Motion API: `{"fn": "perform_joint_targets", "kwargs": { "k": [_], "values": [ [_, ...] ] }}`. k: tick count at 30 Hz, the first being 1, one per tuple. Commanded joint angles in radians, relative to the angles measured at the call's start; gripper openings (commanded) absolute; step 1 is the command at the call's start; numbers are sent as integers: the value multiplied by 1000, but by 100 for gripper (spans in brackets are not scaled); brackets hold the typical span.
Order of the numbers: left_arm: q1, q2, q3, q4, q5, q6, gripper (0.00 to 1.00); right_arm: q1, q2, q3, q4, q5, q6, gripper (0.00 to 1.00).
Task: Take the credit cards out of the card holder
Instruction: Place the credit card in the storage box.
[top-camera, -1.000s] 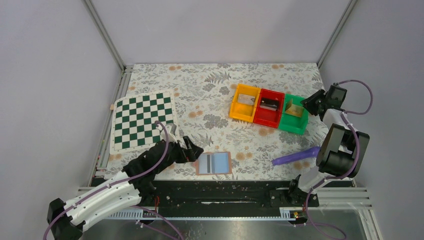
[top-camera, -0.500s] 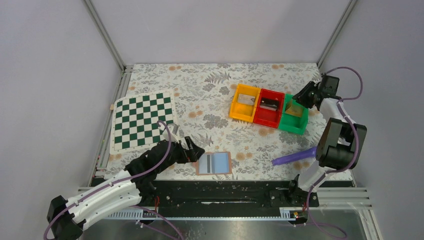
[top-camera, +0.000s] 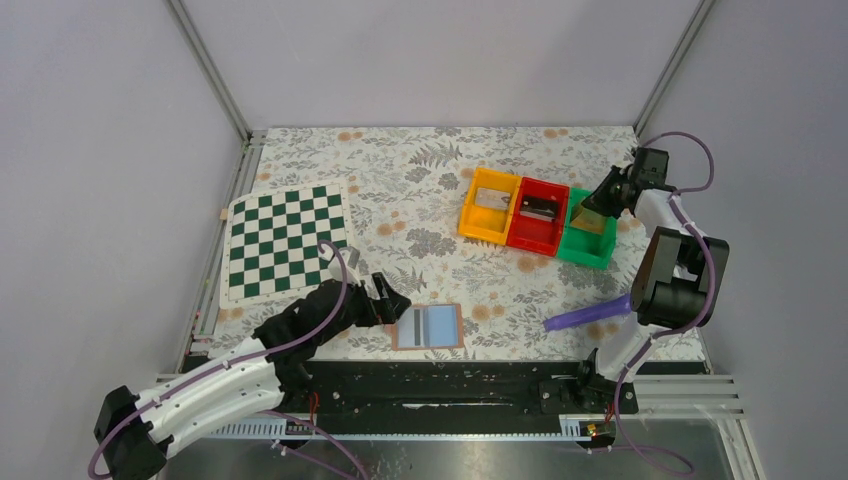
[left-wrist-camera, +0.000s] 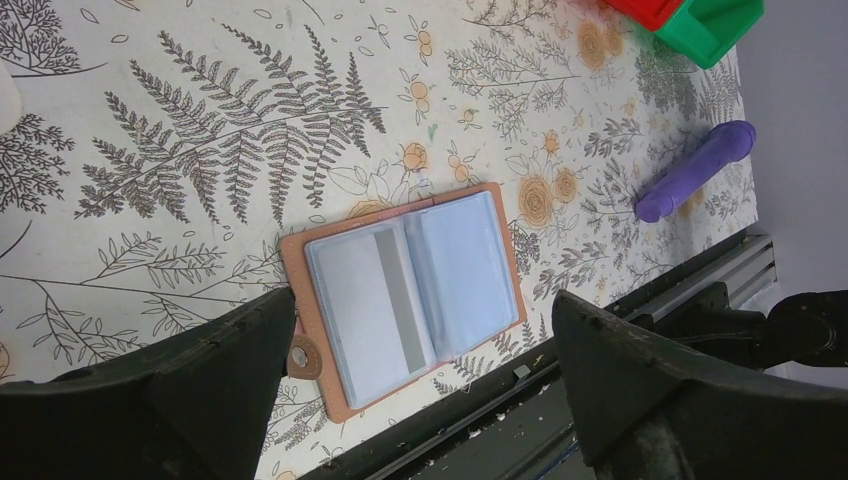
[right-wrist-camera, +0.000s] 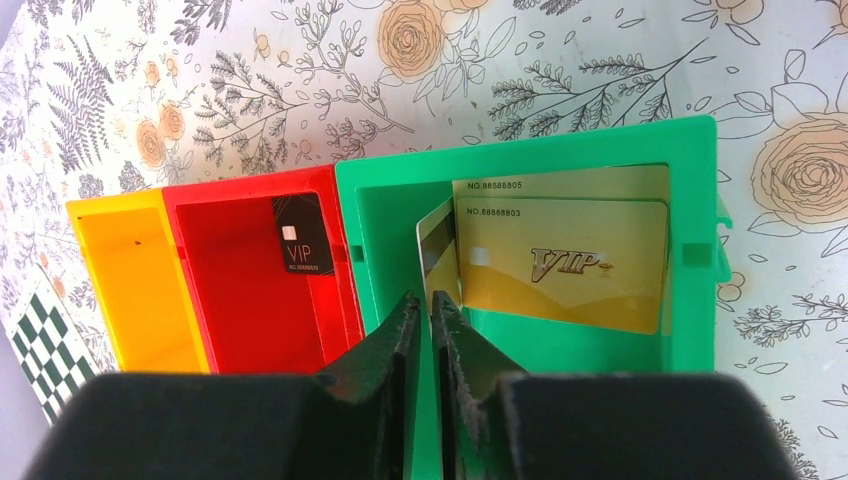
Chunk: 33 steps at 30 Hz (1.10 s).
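Right wrist view: right gripper (right-wrist-camera: 428, 298) nearly clenched, gripping nothing, above green bin (right-wrist-camera: 690, 345) with cards (right-wrist-camera: 560, 265). Left gripper (left-wrist-camera: 422, 305) spread wide over open holder (left-wrist-camera: 455, 255) on the bench (left-wrist-camera: 200, 150).

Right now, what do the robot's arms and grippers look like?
The left arm and right arm pair white shells with black joints; the left's lower link is ribbed. A purple cable loops along each. The left gripper and right gripper have matte black, wedge-shaped fingers.

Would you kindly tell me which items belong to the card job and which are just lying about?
Job: card holder, gold cards, black card, green bin, red bin, orange bin.
Lying about: chessboard, purple stick.
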Motion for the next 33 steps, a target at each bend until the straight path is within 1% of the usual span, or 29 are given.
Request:
{"fn": "perform_joint_targets", "kwargs": {
  "k": [1, 4, 13, 14, 19, 26, 33],
  "values": [
    [6, -8, 3, 50, 7, 6, 99, 9, 6, 54, -15, 8, -17, 17],
    [6, -21, -1, 48, 7, 1, 99, 10, 26, 64, -26, -5, -16, 20],
    [6, -30, -9, 41, 4, -1, 99, 14, 47, 82, -39, 4, -23, 21],
    [6, -30, -9, 41, 4, -1, 99, 14, 48, 84, -39, 5, -25, 19],
    [7, -32, -10, 36, 1, 5, 99, 14, 12, 81, -32, -3, -32, 0],
    [7, -39, -13, 31, 2, 7, 99, 4, -70, 64, -49, 33, -56, 0],
    [8, -30, -10, 31, -2, 15, 99, -54, -75, 26, -9, -22, -81, 0]
  ]
}}
